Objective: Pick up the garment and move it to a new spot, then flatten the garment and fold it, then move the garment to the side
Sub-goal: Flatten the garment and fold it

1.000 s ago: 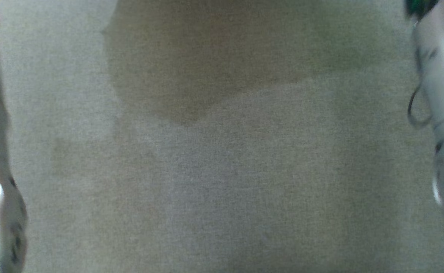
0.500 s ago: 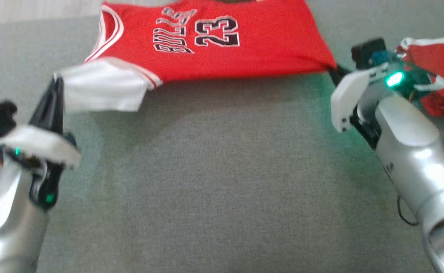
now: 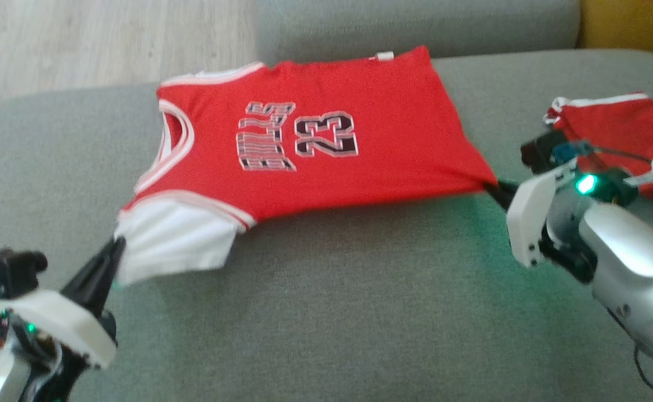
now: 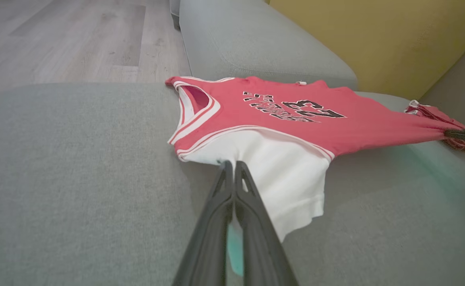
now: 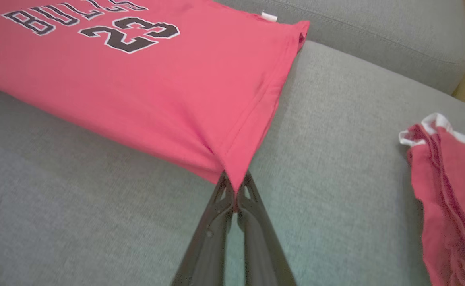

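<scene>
The garment [image 3: 326, 145] is a red jersey with white sleeves and black "23" lettering, stretched across the grey sofa seat with its near edge lifted. My left gripper [image 3: 119, 241] is shut on the white sleeve's corner [image 4: 232, 163] at the lower left. My right gripper [image 3: 491, 186] is shut on the red hem corner [image 5: 234, 180] at the right. The jersey [image 5: 137, 79] hangs taut between the two grips, its far edge lying on the cushion.
A second red and white cloth [image 3: 622, 134] lies bunched on the seat to the right, close behind my right wrist [image 5: 447, 190]. The grey sofa seat [image 3: 332, 312] spreads in front. A yellow cushion [image 4: 375, 35] and the backrest [image 3: 416, 22] stand behind; wood floor [image 3: 81, 44] lies far left.
The head camera has swung up from the bare seat, bringing the jersey and both arms into view. Since half a second ago the picture has shifted further; both grips have stayed on the jersey.
</scene>
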